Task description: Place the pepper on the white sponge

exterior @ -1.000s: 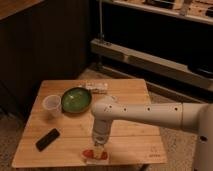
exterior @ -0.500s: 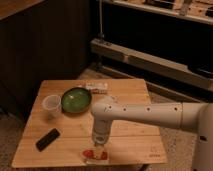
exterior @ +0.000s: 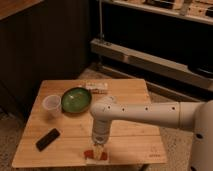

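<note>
1. Gripper point(exterior: 98, 148) hangs at the near edge of the wooden table point(exterior: 135, 90), straight down from the white arm point(exterior: 150, 116) that comes in from my right.
2. Whether it is clamped on anything or spread apart I cannot tell from this angle, so I treat the hold as unknown.
3. Right beneath it sits the white sponge point(exterior: 91, 160), a pale flat pad close to the table's front lip.
4. Red-orange patches showing on either side of the gripper tip look like the pepper point(exterior: 89, 153), lying on or just above the sponge; I think it is touching, but the tip hides the contact.
5. My judgement: this is the placing step, close to done.
6. To do it well, I would keep the wrist vertical, then lift straight up with no sideways drag, since the pad is light and near the edge.
7. A pepper of that long shape could roll off, so a slow lift is wise.
8. Well clear behind are the green bowl point(exterior: 76, 100), a clear plastic cup point(exterior: 52, 105), a white box point(exterior: 96, 87) and a dark phone-like object point(exterior: 48, 139); none of them crowd the move.
</note>
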